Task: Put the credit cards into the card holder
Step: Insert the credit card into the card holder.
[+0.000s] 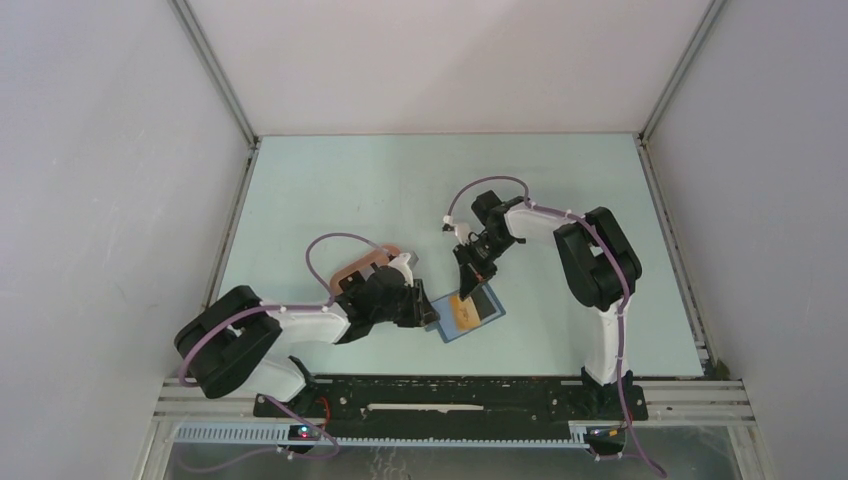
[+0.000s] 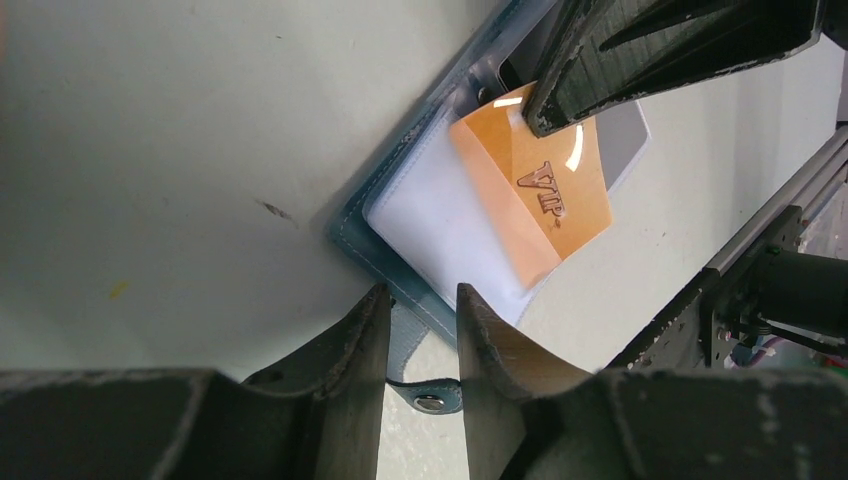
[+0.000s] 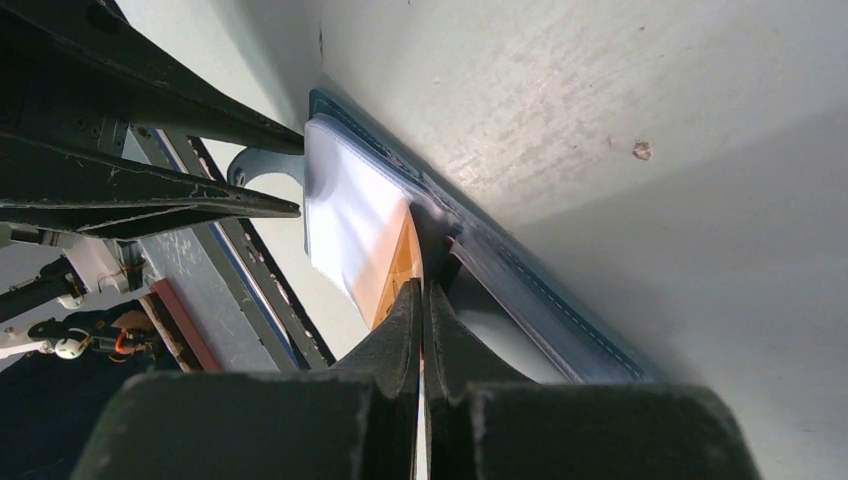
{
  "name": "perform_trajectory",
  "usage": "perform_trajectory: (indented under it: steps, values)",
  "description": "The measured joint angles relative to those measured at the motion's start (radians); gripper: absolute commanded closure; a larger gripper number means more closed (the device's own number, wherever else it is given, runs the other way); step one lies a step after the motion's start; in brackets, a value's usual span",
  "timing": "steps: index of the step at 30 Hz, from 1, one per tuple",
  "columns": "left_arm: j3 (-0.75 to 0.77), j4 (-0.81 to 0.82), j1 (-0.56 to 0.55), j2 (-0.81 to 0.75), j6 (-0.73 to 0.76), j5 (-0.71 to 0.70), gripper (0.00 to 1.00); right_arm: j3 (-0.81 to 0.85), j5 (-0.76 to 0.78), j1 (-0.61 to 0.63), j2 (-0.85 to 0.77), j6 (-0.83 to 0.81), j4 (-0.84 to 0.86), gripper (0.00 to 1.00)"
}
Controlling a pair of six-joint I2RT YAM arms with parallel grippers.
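The blue card holder (image 1: 450, 331) lies open on the table, its clear inner sleeve facing up. A tan-orange credit card (image 2: 562, 190) marked VIP sits half inside that sleeve. My right gripper (image 3: 422, 290) is shut on the card's outer edge, and its tips (image 1: 468, 285) point down into the holder (image 3: 545, 290). My left gripper (image 2: 420, 300) is at the holder's near edge (image 2: 378, 252). Its fingers are part open, with the small blue snap tab (image 2: 432, 402) between them. In the top view the left gripper (image 1: 428, 308) is at the holder's left side.
A brown oval tray (image 1: 352, 268) lies just behind the left arm's wrist. The black base rail (image 1: 450, 400) runs along the near table edge, close to the holder. White walls enclose the table on the left, right and back.
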Motion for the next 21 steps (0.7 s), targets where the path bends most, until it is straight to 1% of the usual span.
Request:
perform_trajectory:
  steps: [8, 15, 21]
  values:
    - [0.000, 0.016, 0.000, 0.010, 0.000, 0.000, 0.65, 0.000, -0.013, 0.009, 0.000, 0.015, -0.001, 1.00]
    - [0.000, 0.023, 0.000, 0.013, 0.000, 0.000, 0.65, 0.006, -0.016, 0.010, 0.006, 0.018, -0.006, 0.82]
    - [0.000, 0.024, 0.000, 0.013, 0.000, 0.000, 0.65, 0.008, 0.001, 0.020, 0.006, 0.013, -0.004, 0.76]
